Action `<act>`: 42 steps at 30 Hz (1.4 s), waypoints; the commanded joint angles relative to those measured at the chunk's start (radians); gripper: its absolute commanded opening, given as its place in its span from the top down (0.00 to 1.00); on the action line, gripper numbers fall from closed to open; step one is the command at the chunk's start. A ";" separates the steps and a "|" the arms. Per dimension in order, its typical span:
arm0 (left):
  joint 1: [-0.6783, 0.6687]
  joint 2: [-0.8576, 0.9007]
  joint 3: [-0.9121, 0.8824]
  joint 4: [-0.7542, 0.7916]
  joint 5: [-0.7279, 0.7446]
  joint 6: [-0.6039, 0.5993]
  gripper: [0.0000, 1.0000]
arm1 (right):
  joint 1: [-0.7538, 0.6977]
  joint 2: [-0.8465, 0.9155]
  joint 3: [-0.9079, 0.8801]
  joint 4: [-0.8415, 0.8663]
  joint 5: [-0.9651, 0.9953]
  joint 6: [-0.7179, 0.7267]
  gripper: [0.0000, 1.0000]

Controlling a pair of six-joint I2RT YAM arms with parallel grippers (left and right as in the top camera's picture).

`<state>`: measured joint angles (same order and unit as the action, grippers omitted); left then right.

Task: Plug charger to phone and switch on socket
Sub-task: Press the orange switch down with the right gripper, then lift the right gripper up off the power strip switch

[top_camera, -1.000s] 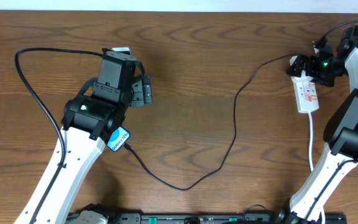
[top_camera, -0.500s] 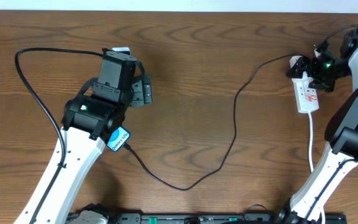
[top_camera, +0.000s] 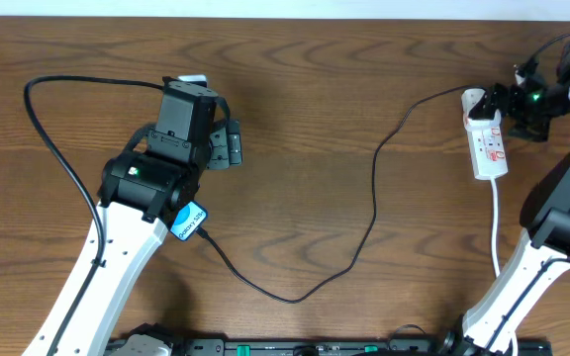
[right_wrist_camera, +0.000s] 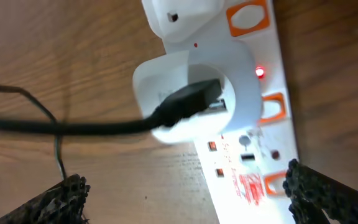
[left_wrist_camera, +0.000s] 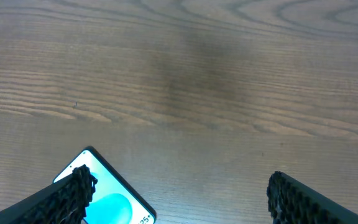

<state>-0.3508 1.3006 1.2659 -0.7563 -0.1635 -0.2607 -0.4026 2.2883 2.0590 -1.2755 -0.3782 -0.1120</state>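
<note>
The phone (top_camera: 189, 218) lies under my left arm, with only its blue lower corner showing in the overhead view. In the left wrist view the phone (left_wrist_camera: 107, 198) lies by the left finger of my open left gripper (left_wrist_camera: 179, 200). The black charger cable (top_camera: 373, 203) runs from the phone's edge across the table to the white adapter (right_wrist_camera: 191, 93). The adapter sits in the socket strip (top_camera: 489, 146). A small red light (right_wrist_camera: 260, 73) glows on the socket strip (right_wrist_camera: 253, 168). My right gripper (right_wrist_camera: 188, 199) is open and empty just above the strip, and in the overhead view (top_camera: 508, 105) it is by the strip's top end.
The strip's thicker white cord (top_camera: 496, 222) runs down toward the right arm's base. A black arm cable (top_camera: 52, 148) loops at the left. Bare wooden table (top_camera: 295, 119) lies between the arms.
My right gripper has shifted to the right, but is still over the adapter end of the strip. The left arm, phone and cable have not moved.
</note>
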 commanded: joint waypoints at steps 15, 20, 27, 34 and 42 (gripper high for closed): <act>0.002 0.006 0.014 -0.003 -0.013 0.013 0.09 | 0.066 -0.334 0.017 -0.110 0.068 0.022 0.01; 0.002 0.006 0.014 -0.003 -0.013 0.013 0.09 | 0.123 -0.370 0.016 -0.125 0.134 0.037 0.01; 0.002 0.006 0.014 -0.002 -0.013 0.013 0.09 | 0.179 -0.373 0.016 -0.124 0.170 0.037 0.01; 0.002 0.006 0.014 -0.003 -0.013 0.013 0.09 | 0.184 -0.373 0.016 -0.124 0.170 0.037 0.01; 0.002 0.006 0.014 -0.003 -0.013 0.013 0.09 | 0.184 -0.373 0.016 -0.124 0.170 0.037 0.01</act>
<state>-0.3508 1.3006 1.2659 -0.7563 -0.1635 -0.2607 -0.2199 1.9423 2.0602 -1.3975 -0.2119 -0.0868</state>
